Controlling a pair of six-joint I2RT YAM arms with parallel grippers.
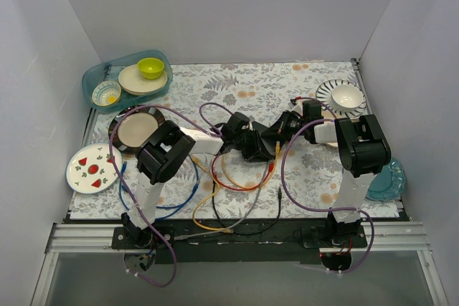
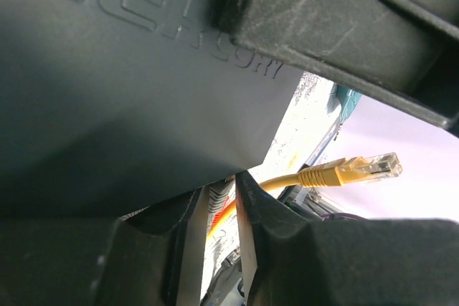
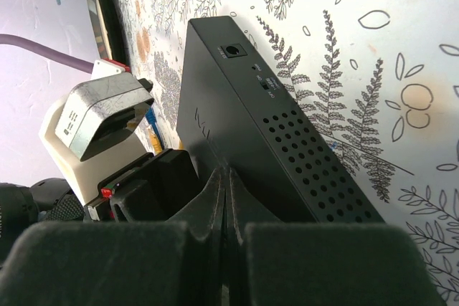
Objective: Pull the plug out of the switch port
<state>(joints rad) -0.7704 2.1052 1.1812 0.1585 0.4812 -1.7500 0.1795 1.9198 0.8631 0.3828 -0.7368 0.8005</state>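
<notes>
My left gripper point(image 2: 219, 238) narrow around grey cable's plug, can't tell if clamped; yellow plug point(image 2: 362, 168) free. My right gripper point(image 3: 226, 191) shut, tips at switch point(image 3: 237, 127).

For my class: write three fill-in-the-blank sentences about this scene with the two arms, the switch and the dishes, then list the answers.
1. The loose plug with the clear tip ends a ____ cable.
2. The right gripper, at the edge of the black switch, has its fingers ____.
3. In the teal tray, the bowl on the beige plate is ____.

Missing words: yellow; shut; green.
</notes>
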